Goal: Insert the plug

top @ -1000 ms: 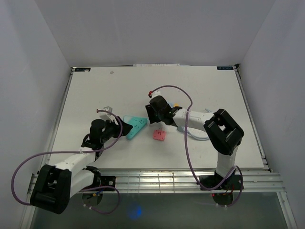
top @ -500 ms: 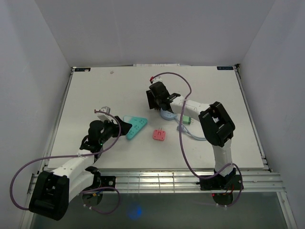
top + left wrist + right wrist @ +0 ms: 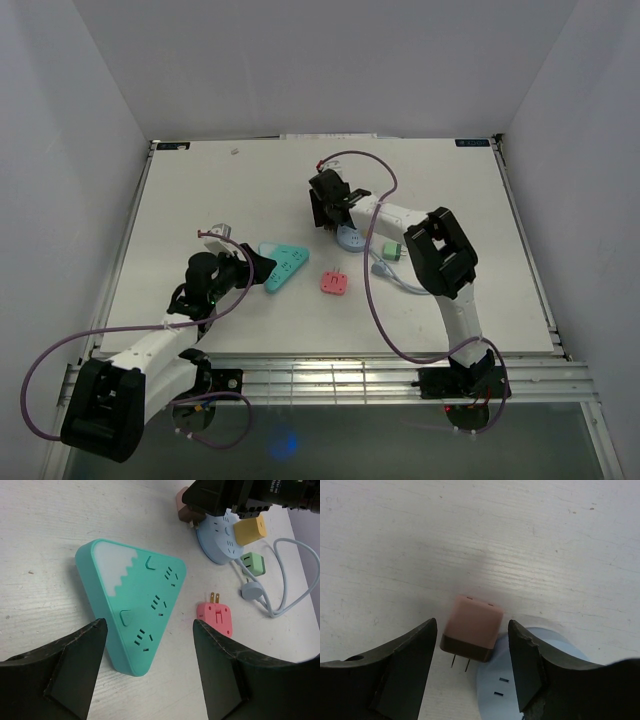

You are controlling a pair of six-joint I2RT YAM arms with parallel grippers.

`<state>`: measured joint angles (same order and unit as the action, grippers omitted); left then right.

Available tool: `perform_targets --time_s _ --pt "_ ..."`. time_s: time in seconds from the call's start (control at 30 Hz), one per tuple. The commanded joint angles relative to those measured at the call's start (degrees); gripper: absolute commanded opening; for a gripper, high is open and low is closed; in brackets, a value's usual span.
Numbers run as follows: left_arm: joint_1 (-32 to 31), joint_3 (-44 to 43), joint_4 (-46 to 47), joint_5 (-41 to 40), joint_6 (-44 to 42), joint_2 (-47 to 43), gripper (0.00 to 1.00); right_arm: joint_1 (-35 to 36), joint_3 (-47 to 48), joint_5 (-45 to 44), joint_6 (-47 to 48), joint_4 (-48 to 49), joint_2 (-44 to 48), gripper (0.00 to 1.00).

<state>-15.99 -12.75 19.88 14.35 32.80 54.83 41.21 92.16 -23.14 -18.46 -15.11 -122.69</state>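
Note:
A brown plug (image 3: 472,627) lies on the white table with its two prongs pointing toward the wrist camera. It rests against the rim of a round blue power strip (image 3: 520,685). My right gripper (image 3: 472,630) is open and straddles the plug, with a gap on each side. From above, the right gripper (image 3: 323,208) hangs at the blue strip's (image 3: 352,238) far-left edge. My left gripper (image 3: 149,630) is open over the near corner of a teal triangular power strip (image 3: 135,605), holding nothing. In the top view, the left gripper (image 3: 260,265) sits just left of the teal strip (image 3: 285,264).
A pink plug (image 3: 334,283) lies prongs-up near the table's middle. A yellow plug (image 3: 250,529) sits in the blue strip. A green plug (image 3: 254,563) and a pale blue cable (image 3: 282,590) lie to its right. White walls enclose the table.
My right gripper has moved from near the pink plug to the far-left side of the blue strip, over the brown plug. The left gripper opened wider and drew back slightly.

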Motion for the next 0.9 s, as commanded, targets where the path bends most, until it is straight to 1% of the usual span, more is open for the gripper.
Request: perform_targets --time_s 0.0,0.17,0.37,0.47,0.5,0.53,0.6,0.67,0.7,0.77,0.8,0.83,0.87 --pt "-0.3 0.4 -0.1 -0.4 -0.3 -1.4 0.80 -0.2 2.3 1.1 -1.0 -1.3 -1.6 0.64" --pt "-0.3 0.4 -0.1 -0.4 -0.5 -1.5 0.80 -0.2 2.5 2.9 -0.7 -1.4 -2.6 0.63" --pt "-0.3 0.4 -0.1 -0.5 -0.5 -1.2 0.80 0.0 1.7 4.2 -0.1 -1.1 -2.1 0.56" --pt "-0.3 0.5 -0.1 -0.5 -0.5 -1.3 0.80 0.2 1.1 4.5 2.3 -0.2 -1.4 0.47" --pt "-0.3 0.4 -0.1 -0.5 -0.5 -1.3 0.80 0.2 1.0 4.7 4.0 0.2 -1.2 0.42" --pt "-0.3 0.4 -0.1 -0.5 -0.5 -1.3 0.80 0.4 0.7 4.7 4.8 0.4 -0.6 0.41" --pt "-0.3 0.4 -0.1 -0.4 -0.5 -1.7 0.80 0.7 -2.1 4.4 6.1 2.7 0.9 0.40" --pt "-0.3 0.6 -0.1 -0.1 -0.5 -2.4 0.80 1.2 -6.3 5.1 8.2 6.4 5.1 0.40" --pt "-0.3 0.7 -0.1 0.1 -0.5 -3.0 0.81 1.2 -11.4 5.6 8.8 11.2 6.7 0.40" --pt "-0.3 0.7 -0.1 0.7 -0.4 -3.5 0.81 1.7 -16.8 7.9 10.4 16.7 12.5 0.40" --pt "-0.3 0.8 -0.1 0.9 -0.3 -3.8 0.81 1.8 -21.6 8.9 10.6 18.9 14.2 0.39" --pt "-0.3 0.7 -0.1 1.1 -0.3 -4.4 0.82 2.0 -23.9 11.2 10.8 22.5 17.8 0.38" --pt "-0.3 0.7 -0.1 1.5 -0.2 -4.7 0.82 2.3 -26.0 12.3 10.8 24.1 19.7 0.38"
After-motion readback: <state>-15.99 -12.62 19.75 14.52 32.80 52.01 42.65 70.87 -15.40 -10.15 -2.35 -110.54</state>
